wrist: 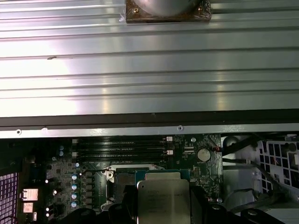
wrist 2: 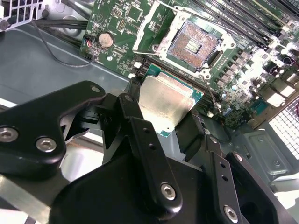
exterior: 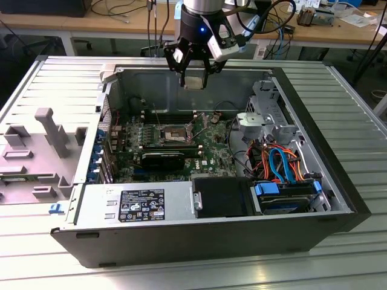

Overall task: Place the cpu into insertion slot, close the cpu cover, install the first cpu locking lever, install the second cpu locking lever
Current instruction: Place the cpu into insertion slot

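Closest, in the second wrist view: black gripper (wrist 2: 163,112) pinching the cpu (wrist 2: 169,99), a finger (wrist 2: 133,109) on each of two opposite edges. Silvery top up, green rim showing. Held clear of everything below.

Just beyond: the insertion slot (wrist 2: 194,43), uncovered, grid of contacts bare and brightly lit. Silver frame round it, with the cpu cover (wrist 2: 145,27) off to one side of the socket (angle hard to judge here). Coin battery (wrist 2: 106,39) nearby on the green board (wrist 2: 117,18). Long black memory sticks (wrist 2: 243,18) past the socket.

First wrist view: same chip, top face on, overlapping most of the socket. Added here, beyond the board: the dark case wall, then the ribbed metal table (wrist: 140,70).

Exterior view, alone for height: gripper up near the top edge of the open computer case (exterior: 181,241), chip hanging well above the socket, touching nothing. Power supply (exterior: 139,202) and blue-and-orange cables (exterior: 281,163) along the case's near side. Farther back, wooden benches (exterior: 72,24).
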Controlling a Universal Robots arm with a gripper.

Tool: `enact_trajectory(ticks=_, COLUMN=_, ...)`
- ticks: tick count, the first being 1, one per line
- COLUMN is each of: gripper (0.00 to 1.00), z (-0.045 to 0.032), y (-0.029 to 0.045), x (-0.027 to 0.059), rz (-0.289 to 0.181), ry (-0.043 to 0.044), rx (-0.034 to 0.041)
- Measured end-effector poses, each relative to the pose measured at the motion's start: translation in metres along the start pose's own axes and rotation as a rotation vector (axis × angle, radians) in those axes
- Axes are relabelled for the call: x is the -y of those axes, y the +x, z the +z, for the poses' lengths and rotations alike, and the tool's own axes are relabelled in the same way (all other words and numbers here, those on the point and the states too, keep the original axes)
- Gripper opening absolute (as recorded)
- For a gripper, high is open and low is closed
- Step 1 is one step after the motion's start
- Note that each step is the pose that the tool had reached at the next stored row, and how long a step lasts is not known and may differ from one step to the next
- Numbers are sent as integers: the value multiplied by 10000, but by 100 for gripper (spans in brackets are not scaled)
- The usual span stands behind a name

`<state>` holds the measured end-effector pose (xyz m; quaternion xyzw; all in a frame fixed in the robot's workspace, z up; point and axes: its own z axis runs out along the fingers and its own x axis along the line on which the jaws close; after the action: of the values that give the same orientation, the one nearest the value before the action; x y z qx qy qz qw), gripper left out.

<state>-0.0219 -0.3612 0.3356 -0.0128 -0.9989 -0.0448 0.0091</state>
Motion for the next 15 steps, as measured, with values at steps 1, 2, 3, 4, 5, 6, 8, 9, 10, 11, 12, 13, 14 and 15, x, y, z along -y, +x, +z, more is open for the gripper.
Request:
enact_trajectory(ticks=1, gripper=55, z=2, y=0, x=1, rz=0, ry=0, rx=0)
enact_trajectory(ticks=2, gripper=55, z=4, y=0, x=2, rz=0, ry=1, rx=0)
enact_trajectory(ticks=3, gripper=55, z=5, y=0, x=3, rz=0, ry=0, rx=0)
enact_trajectory(ticks=4, gripper=55, z=7, y=0, x=3, rz=0, ry=0, rx=0)
enact_trajectory(ticks=5, gripper=55, z=8, y=0, x=4, rz=0, ry=1, rx=0)
enact_trajectory(ticks=6, gripper=55, z=10, y=0, x=5, rz=0, ry=0, rx=0)
enact_trajectory(ticks=8, gripper=55, z=13, y=0, x=7, rz=0, ry=0, rx=0)
enact_trajectory(ticks=9, gripper=55, z=14, y=0, x=7, rz=0, ry=0, rx=-1)
enact_trajectory(ticks=10, gripper=55, z=16, y=0, x=8, rz=0, ry=0, rx=0)
enact_trajectory(ticks=11, gripper=55, z=17, y=0, x=9, rz=0, ry=0, rx=0)
enact_trajectory(ticks=12, gripper=55, z=18, y=-1, x=9, rz=0, ry=0, rx=0)
enact_trajectory(ticks=13, gripper=55, z=20, y=0, x=10, rz=0, ry=0, rx=0)
enact_trajectory(ticks=14, gripper=55, z=22, y=0, x=12, rz=1, ry=0, rx=0)
enact_trajectory(ticks=15, gripper=55, z=24, y=-1, x=12, rz=0, ry=1, rx=0)
